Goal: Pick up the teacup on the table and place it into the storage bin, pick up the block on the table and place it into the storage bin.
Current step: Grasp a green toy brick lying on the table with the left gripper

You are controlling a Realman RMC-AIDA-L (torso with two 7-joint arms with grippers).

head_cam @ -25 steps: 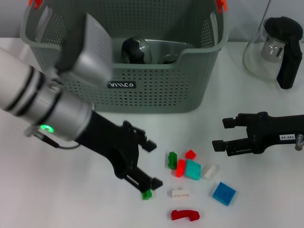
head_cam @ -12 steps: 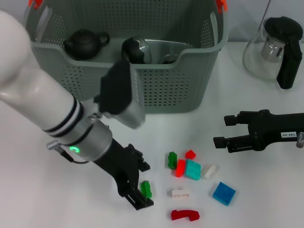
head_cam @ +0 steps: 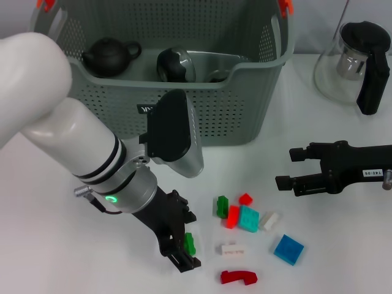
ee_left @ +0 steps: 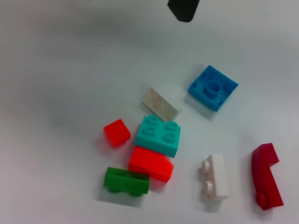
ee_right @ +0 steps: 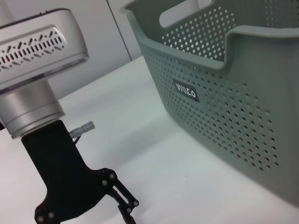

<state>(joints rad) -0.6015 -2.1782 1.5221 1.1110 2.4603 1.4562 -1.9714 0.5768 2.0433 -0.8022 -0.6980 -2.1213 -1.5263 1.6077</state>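
Note:
My left gripper is low over the table, left of the block pile, open around a small green block. Loose blocks lie beside it: dark green, orange-red, teal, small red, white, blue and a dark red curved piece. The grey perforated storage bin stands behind, with a black teapot and a black-and-silver item inside. No teacup shows on the table. At the right my right gripper hovers open and holds nothing.
A glass pitcher with a black handle stands at the back right. The bin's front wall rises close behind the left arm. White tabletop lies bare at the front left.
The left arm came down over the small green block and its fingers stayed open. Since half a second ago it has shifted slightly right. The right arm has stayed put.

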